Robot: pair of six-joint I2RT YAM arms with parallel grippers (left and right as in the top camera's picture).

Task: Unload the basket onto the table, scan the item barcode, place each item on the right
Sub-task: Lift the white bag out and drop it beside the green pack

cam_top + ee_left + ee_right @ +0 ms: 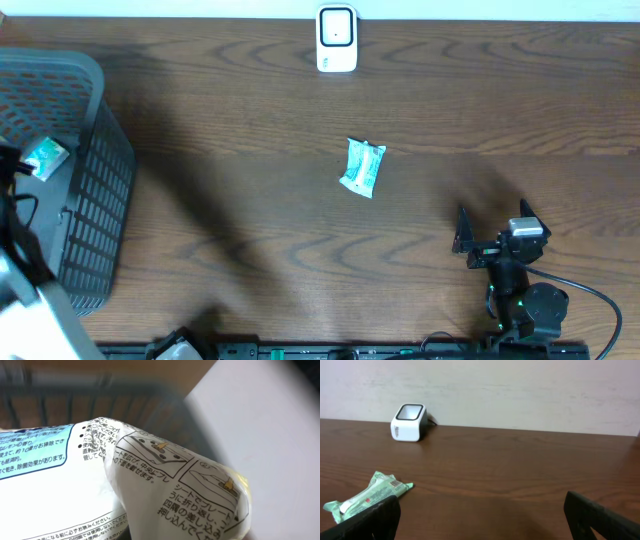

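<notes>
Glossy white-and-light-blue film: the held packet (150,485) fills the left wrist view with its printed instructions facing the camera. The left gripper (28,163) pinches it above the grey basket (100,200), already lifted out, probably for scanning. A second packet (362,166) lies mid-table, well apart from the white scanner (337,40). The right gripper (481,496) hangs spread wide, empty.

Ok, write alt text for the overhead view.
A green-and-white packet lies on a wooden table, a white scanner at its far edge. The left gripper holds a second packet at a grey basket; the right gripper is open, lower right.
</notes>
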